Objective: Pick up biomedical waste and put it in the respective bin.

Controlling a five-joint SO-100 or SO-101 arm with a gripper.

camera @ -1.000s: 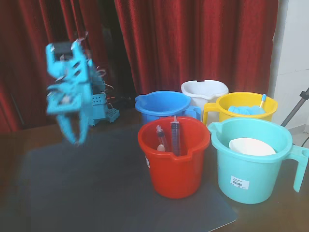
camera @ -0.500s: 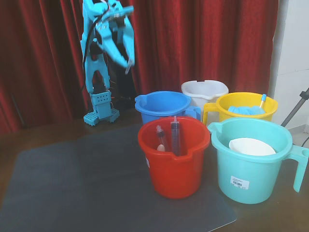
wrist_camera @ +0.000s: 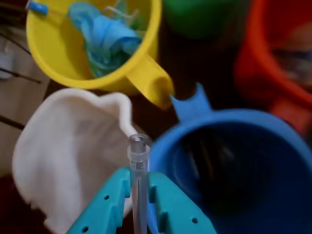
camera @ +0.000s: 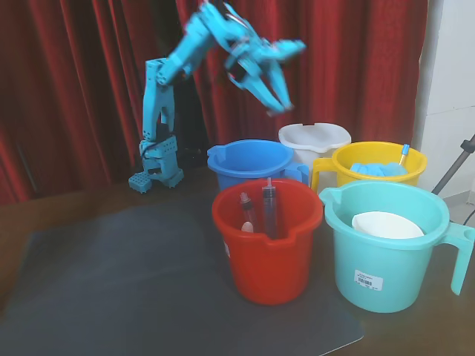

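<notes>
Between the closed turquoise fingers (wrist_camera: 109, 207) of the gripper (wrist_camera: 139, 204) stands the thin translucent tube (wrist_camera: 138, 175), clamped, its open end poking out beyond them. In the fixed view the gripper (camera: 276, 100) hangs high above the blue bin (camera: 251, 163) and white bin (camera: 314, 139); from the wrist, the tube's tip lies over where their rims meet. Five bins in all: blue, white, yellow bin (camera: 379, 165) with blue gloves (wrist_camera: 108, 41), red bin (camera: 267, 241) holding two syringes (camera: 269, 208), teal bin (camera: 390, 252) holding one white plate (camera: 386, 224). The red bin stands on a grey mat (camera: 148, 289) over a brown table (camera: 67, 204), red curtains (camera: 326, 67) behind.
</notes>
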